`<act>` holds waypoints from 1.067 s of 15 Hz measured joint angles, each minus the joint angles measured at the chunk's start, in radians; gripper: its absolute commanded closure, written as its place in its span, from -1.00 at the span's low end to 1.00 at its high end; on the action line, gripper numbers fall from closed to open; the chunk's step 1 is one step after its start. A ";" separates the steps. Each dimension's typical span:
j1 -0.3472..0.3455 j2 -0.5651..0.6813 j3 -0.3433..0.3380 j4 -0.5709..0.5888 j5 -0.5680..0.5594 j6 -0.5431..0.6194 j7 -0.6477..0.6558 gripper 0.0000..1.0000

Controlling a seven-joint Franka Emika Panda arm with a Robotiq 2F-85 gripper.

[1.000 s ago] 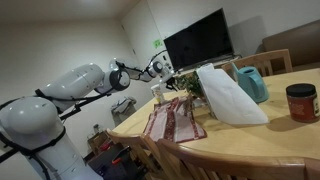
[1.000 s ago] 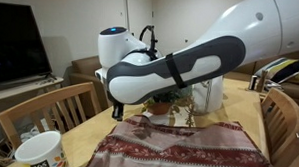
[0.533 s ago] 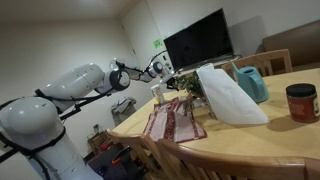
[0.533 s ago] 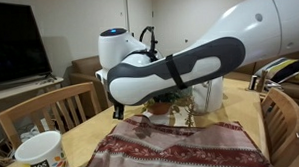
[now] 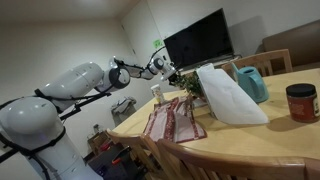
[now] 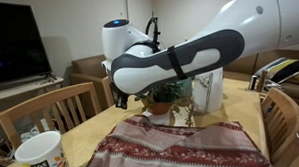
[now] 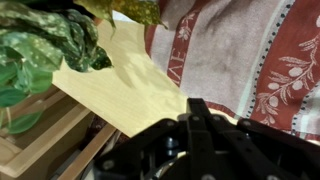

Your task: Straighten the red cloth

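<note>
The red cloth [image 5: 172, 120] lies on the wooden table near its corner, dull red-brown with pale stripes and olive prints, and it is still wrinkled [image 6: 182, 147]. My gripper [image 5: 170, 68] hangs in the air above the cloth's far end. In the wrist view the gripper [image 7: 197, 105] has its two fingers pressed together with nothing between them. Its tip is over the bare table just off the edge of the cloth [image 7: 240, 50].
A large white folded sheet [image 5: 228, 95], a teal pitcher [image 5: 252, 83] and a black-lidded jar [image 5: 300, 102] stand on the table beyond the cloth. A potted plant [image 6: 170, 93] sits at the cloth's far end. A white container [image 6: 40, 155] stands near one corner, and wooden chairs [image 6: 50, 109] ring the table.
The jaws have closed from partly open to fully shut. The arm has risen a little above the cloth; the cloth itself has not moved.
</note>
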 measured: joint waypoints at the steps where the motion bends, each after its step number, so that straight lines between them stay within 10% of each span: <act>1: -0.004 -0.005 -0.003 0.000 0.000 -0.015 0.013 1.00; 16: -0.099 -0.014 0.032 -0.081 0.057 -0.304 0.036 1.00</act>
